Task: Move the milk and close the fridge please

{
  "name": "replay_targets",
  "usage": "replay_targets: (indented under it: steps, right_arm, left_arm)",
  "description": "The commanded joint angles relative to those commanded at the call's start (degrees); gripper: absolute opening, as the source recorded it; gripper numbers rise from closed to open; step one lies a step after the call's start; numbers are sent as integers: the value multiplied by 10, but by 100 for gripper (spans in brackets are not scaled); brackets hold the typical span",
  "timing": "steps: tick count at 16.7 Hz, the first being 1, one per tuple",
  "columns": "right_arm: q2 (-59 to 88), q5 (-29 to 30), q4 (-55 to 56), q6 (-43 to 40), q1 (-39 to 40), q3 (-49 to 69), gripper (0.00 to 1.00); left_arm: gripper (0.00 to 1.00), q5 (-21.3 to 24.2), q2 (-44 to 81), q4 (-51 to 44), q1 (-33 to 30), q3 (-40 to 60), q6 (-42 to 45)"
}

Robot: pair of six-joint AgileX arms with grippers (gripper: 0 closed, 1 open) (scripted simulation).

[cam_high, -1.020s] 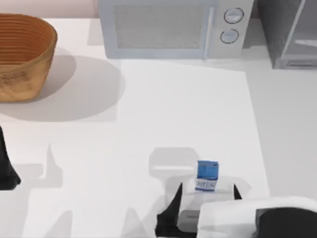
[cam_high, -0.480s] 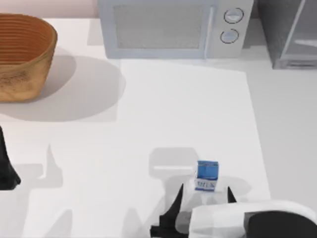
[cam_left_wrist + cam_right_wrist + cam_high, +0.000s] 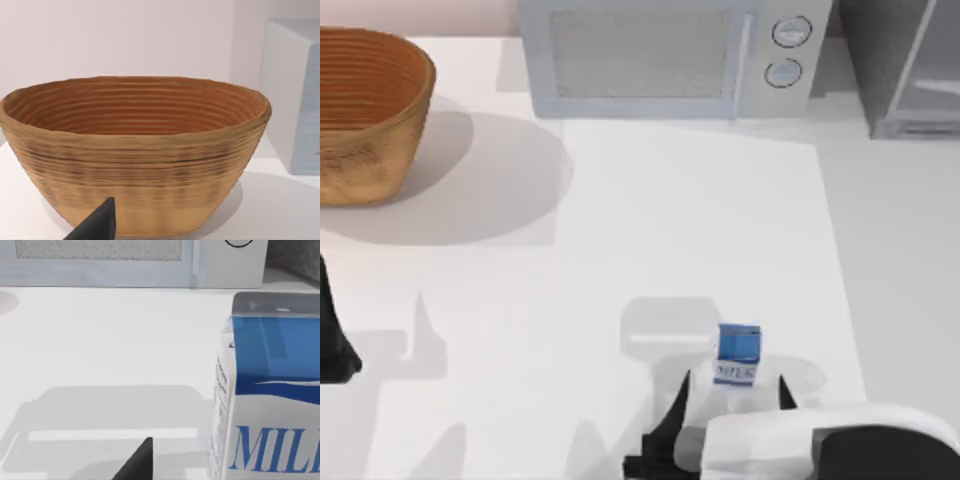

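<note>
Right claw point(image 3: 733, 392) sat wide open, holding nothing, fingers either side of the milk point(image 3: 738, 355) but apart from it. Milk stood upright on the worktop point(image 3: 620, 250), well in front of the microwave point(image 3: 670, 55). Fridge point(image 3: 905, 65) stood beside the microwave. Left claw point(image 3: 332, 335) was parked near the basket point(image 3: 365, 110); whether open or closed, I cannot tell.

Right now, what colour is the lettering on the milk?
Blue, on the white lower part of the milk; clearest in the right wrist view.

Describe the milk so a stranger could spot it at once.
Start at the microwave along the table's far edge, then come toward the near edge, right of centre. The milk stands there before the open right gripper: a small carton, blue above, white below with blue lettering.
</note>
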Motion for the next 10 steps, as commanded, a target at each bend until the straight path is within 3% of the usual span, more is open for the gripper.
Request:
replay_targets:
  steps: [10]
  right_arm:
    - [1,-32,2,-3,-33,2,100]
  left_arm:
    - [100,0,0,0,0,0,0]
